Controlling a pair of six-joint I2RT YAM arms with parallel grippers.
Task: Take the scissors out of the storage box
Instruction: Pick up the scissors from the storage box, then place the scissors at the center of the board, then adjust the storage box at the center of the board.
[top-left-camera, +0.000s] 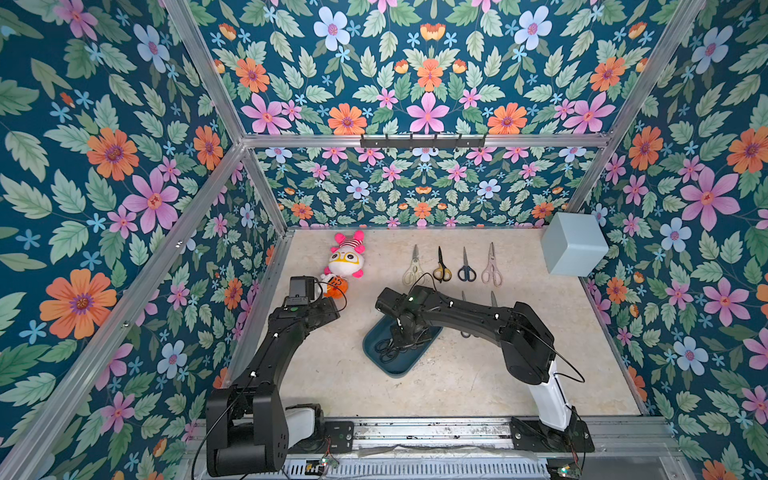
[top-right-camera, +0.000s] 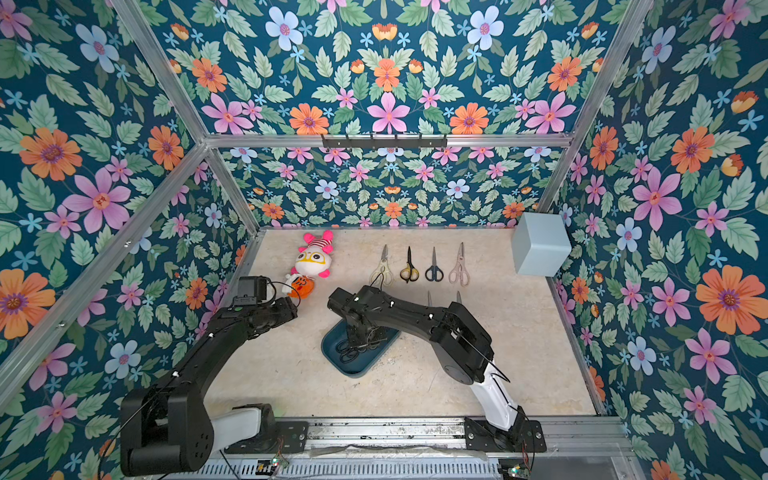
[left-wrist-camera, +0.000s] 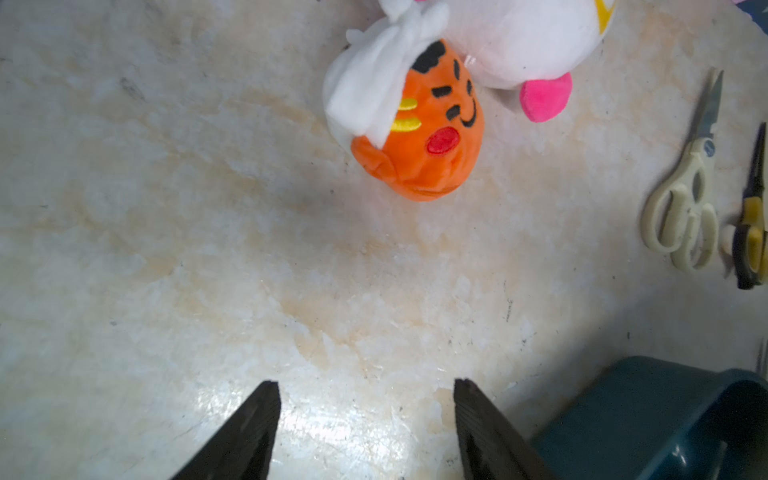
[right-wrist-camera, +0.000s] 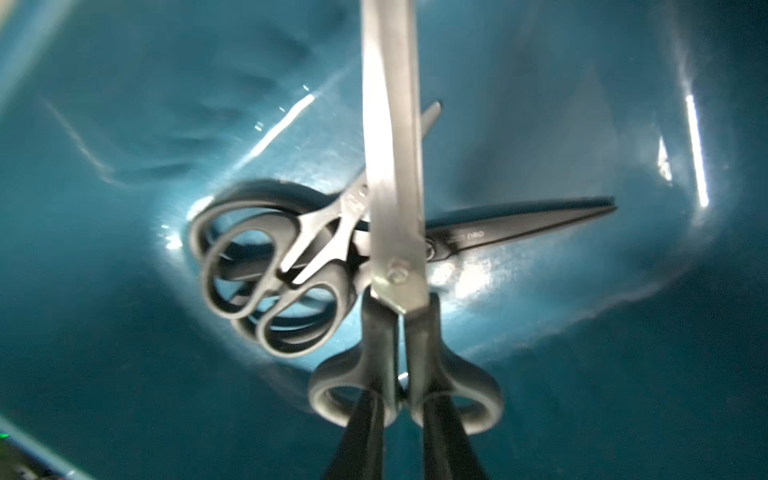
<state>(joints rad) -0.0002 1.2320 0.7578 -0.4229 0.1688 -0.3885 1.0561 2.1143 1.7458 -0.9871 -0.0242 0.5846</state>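
Observation:
The storage box (top-left-camera: 390, 370) (top-right-camera: 353, 372), a dark teal tray, sits mid-table. My right gripper (top-left-camera: 405, 332) (right-wrist-camera: 401, 390) reaches down into it, shut on the handle shanks of a black-handled pair of scissors (right-wrist-camera: 395, 166) with bright steel blades. Under that pair lie two more black pairs (right-wrist-camera: 282, 266) (right-wrist-camera: 519, 224) on the box floor (right-wrist-camera: 124, 124). Four scissors lie in a row at the back: cream (top-left-camera: 413, 268), yellow-black (top-left-camera: 441, 266), navy (top-left-camera: 466, 268), pale pink (top-left-camera: 492, 268). Two blade tips (top-left-camera: 463, 296) (top-left-camera: 493, 298) show behind the right arm. My left gripper (left-wrist-camera: 368, 386) hangs open over bare table beside the box (left-wrist-camera: 665, 415).
A pink-and-white plush (top-left-camera: 347, 259) and a small orange plush (top-left-camera: 336, 286) (left-wrist-camera: 419, 137) lie at the back left, close to the left wrist. A pale grey-blue cube (top-left-camera: 573, 245) stands in the back right corner. Floral walls enclose the table on three sides.

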